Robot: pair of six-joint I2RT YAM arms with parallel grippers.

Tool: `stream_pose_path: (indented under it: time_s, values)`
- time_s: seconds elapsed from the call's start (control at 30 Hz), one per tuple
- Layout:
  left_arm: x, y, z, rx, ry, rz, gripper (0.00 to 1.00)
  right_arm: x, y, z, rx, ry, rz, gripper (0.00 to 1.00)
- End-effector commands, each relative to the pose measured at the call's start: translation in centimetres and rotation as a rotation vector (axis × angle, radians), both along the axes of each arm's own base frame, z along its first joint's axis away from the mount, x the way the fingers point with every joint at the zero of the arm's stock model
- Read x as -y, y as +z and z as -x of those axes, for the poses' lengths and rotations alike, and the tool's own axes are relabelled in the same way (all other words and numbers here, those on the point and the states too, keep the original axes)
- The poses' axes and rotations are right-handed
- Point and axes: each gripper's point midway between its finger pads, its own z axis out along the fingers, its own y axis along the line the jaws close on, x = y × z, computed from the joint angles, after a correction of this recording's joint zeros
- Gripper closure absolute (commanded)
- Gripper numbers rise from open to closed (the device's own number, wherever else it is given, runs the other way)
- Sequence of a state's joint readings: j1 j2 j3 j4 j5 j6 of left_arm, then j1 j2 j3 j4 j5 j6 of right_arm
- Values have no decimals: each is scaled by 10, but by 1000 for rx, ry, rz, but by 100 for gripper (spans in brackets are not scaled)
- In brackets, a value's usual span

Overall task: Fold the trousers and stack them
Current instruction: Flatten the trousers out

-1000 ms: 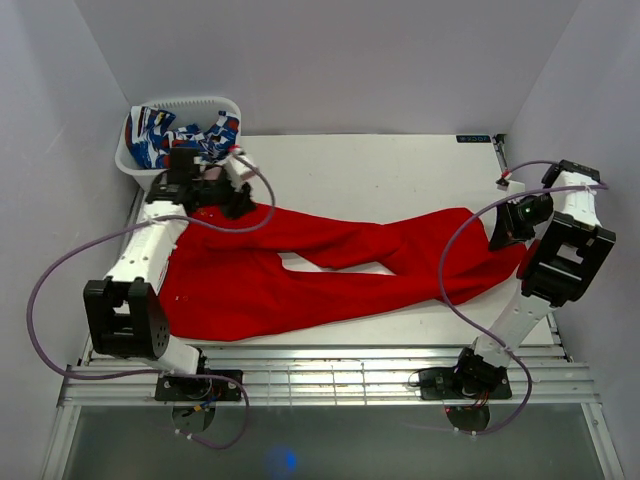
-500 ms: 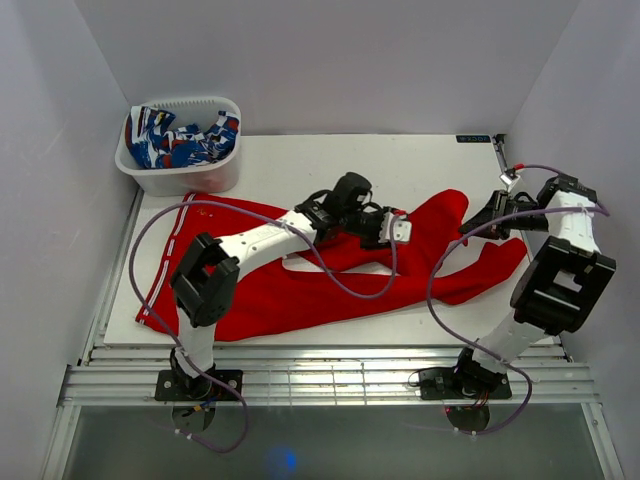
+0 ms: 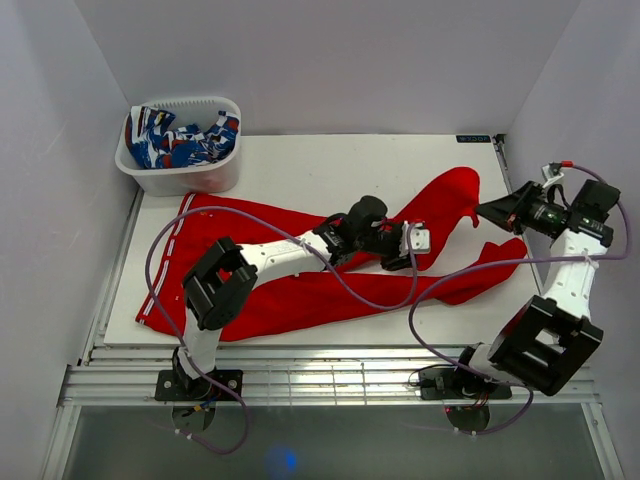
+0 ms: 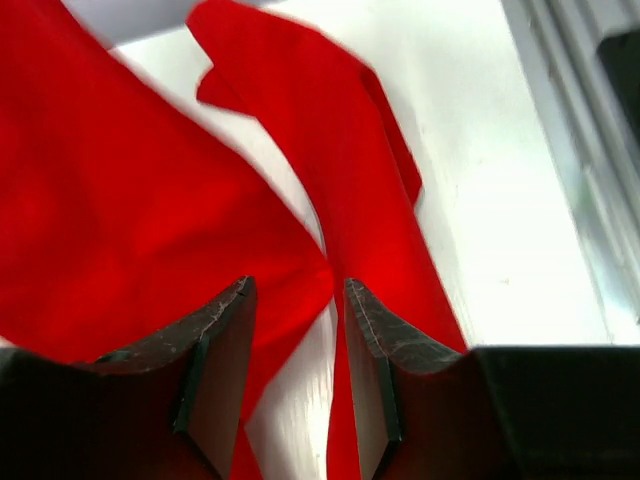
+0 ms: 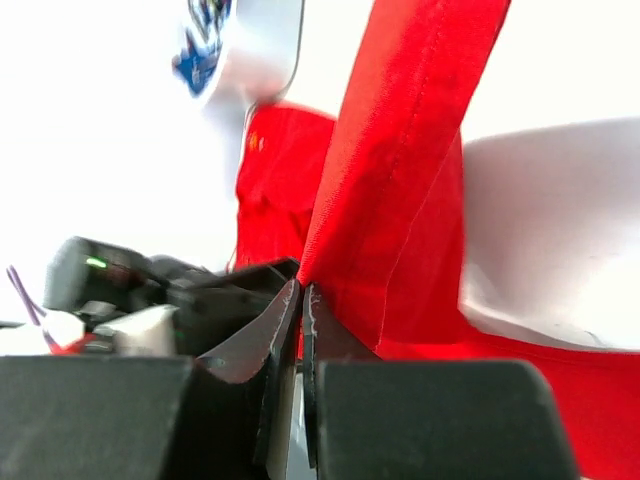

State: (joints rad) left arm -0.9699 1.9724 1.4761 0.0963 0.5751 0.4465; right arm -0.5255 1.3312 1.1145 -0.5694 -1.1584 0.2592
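The red trousers [image 3: 300, 290] lie across the white table [image 3: 350, 160], waist at the left and legs running right. My right gripper [image 3: 487, 211] is shut on the end of one leg [image 3: 455, 200] and holds it raised at the far right; in the right wrist view the jaws [image 5: 302, 292] pinch the hanging red cloth [image 5: 400, 170]. My left arm reaches across the middle, and its gripper [image 3: 410, 250] hovers over the legs. In the left wrist view the left gripper [image 4: 297, 290] is open, with red fabric [image 4: 120, 220] and bare table below it and nothing between its fingers.
A white basket [image 3: 190, 180] holding blue-white-red patterned cloth [image 3: 175, 140] stands at the back left corner. Purple cables loop from both arms over the trousers. Walls close in the table at the back and on both sides.
My left arm swung from beside the basket to the middle over the legs, jaws opening slightly. My right gripper lifted the leg end higher and drew it slightly toward the back.
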Motion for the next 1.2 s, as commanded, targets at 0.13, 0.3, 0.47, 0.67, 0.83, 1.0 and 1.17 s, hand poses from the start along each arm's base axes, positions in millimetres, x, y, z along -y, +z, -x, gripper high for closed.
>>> stream_pose_path:
  time_s: [0.13, 0.3, 0.47, 0.67, 0.83, 1.0, 1.17]
  values:
    - [-50, -28, -46, 215, 57, -101, 49, 40, 31, 17, 28, -199, 35, 92]
    - [-80, -35, -107, 243, 279, -146, 51, 69, 27, 29, -64, -359, 114, 92]
    - [-128, -57, -150, 153, 455, -236, 58, 95, 28, 39, -184, -520, 188, 92]
    - [-167, -80, -143, -6, 457, -294, 51, 120, 24, 38, -235, -634, 265, 92]
    - [-195, -109, -136, -152, 462, -396, 65, 148, 11, 33, -266, -730, 336, 92]
    - [-247, -133, -159, -262, 612, -470, 85, 176, 12, 22, -208, -819, 422, 92]
    - [-306, -155, -179, -342, 792, -546, 92, 195, 0, 14, -204, -869, 512, 92]
